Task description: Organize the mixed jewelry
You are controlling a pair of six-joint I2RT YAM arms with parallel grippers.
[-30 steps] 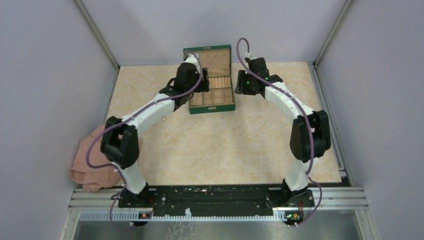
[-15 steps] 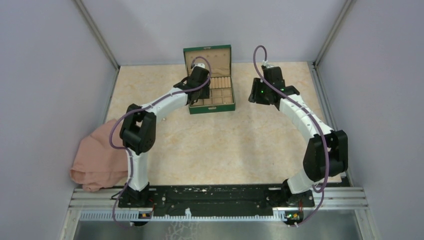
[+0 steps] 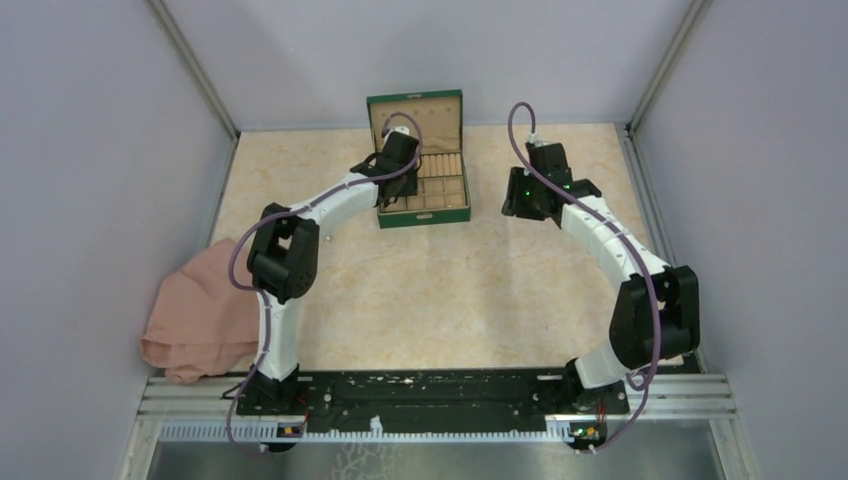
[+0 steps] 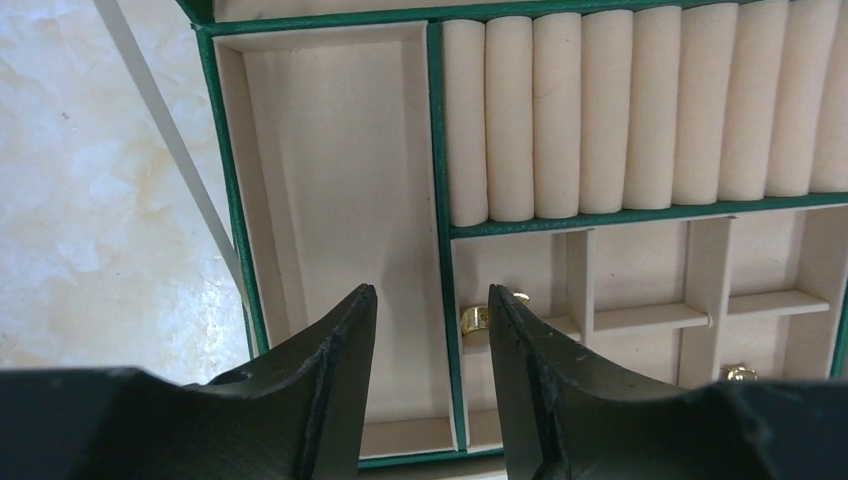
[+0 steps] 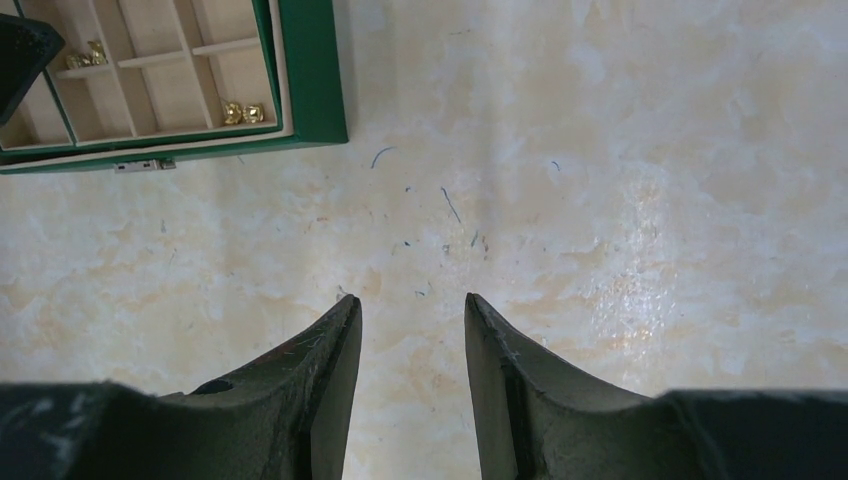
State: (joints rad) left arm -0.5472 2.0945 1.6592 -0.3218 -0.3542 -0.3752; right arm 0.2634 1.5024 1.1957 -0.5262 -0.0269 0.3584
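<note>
The green box (image 3: 440, 216) stands open at the back of the table, its lid upright. My left gripper (image 4: 432, 290) hovers open over its front left part, straddling the green divider between the long bare compartment (image 4: 330, 180) and the small cells; nothing is between its fingers. A gold ring (image 4: 474, 320) of the mixed jewelry lies in the nearest small cell, just beside the right finger. Another gold piece (image 4: 740, 373) shows further right. My right gripper (image 5: 412, 300) is open and empty above bare table, right of the box's corner (image 5: 310, 70). Two gold pieces (image 5: 243, 113) sit in the corner cell.
A row of beige ring rolls (image 4: 640, 110) fills the box's back right section. A crumpled pink cloth (image 3: 195, 320) lies at the table's left edge. Grey walls close in the table on three sides. Thin blue threads (image 5: 450, 205) are scattered on the marble top.
The left arm has reached down, keeping the gripper over the box. The right gripper has drawn away from the box's right side to the table beside it.
</note>
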